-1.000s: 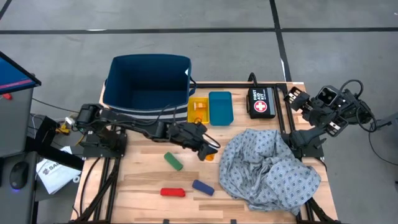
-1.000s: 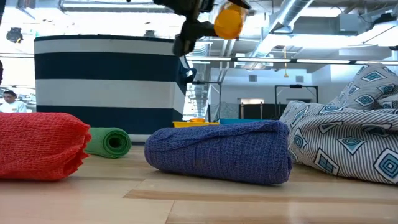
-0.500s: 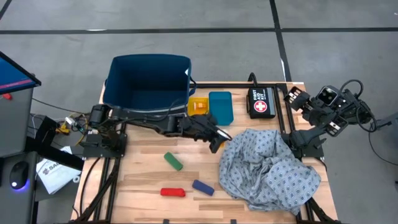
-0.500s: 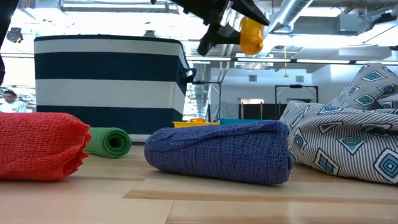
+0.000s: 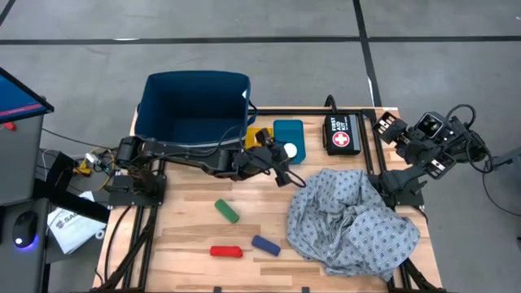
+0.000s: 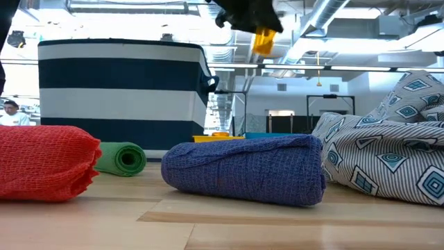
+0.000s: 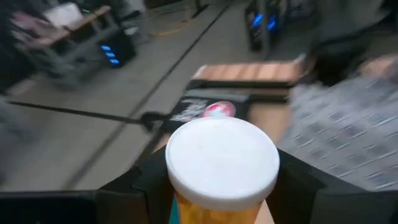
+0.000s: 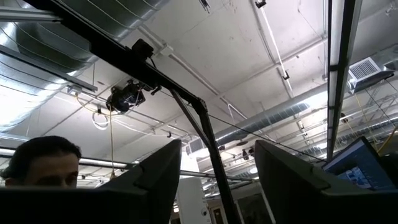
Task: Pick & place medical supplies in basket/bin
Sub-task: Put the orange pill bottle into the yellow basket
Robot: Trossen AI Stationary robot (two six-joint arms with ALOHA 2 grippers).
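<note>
My left gripper (image 5: 284, 155) is shut on a small orange pill bottle (image 5: 290, 150) with a white cap, in the air above the teal-blue tray (image 5: 290, 134). The low view shows the bottle (image 6: 263, 40) high up, under the gripper. The yellow tray (image 5: 257, 138) lies beside the teal one, next to the navy striped basket (image 5: 194, 106). Green (image 5: 227, 212), red (image 5: 226, 251) and blue (image 5: 265, 245) rolls lie on their sides on the near part of the table. The dotted gown cloth (image 5: 350, 216) lies crumpled at the right. My right gripper (image 5: 387, 129) waits open at the table's right edge. My left gripper pinches the pill bottle between its two fingers (image 7: 144, 182), one on each side of the orange body (image 7: 214, 211) just below the white cap (image 7: 222, 158). The bottle is lifted clear over the teal tray, with its cap facing up in the high view.
A black pouch (image 5: 342, 134) with a red-and-white cross lies to the right of the teal tray. Something small and orange (image 5: 254, 140) shows in the yellow tray, partly under my left arm. The right wrist view shows the ceiling and a person's head (image 8: 40, 162).
My left gripper has carried the pill bottle from above the middle of the table toward the far edge, to a place over the teal tray. It has turned on the way, so that the bottle's white cap now faces up.
</note>
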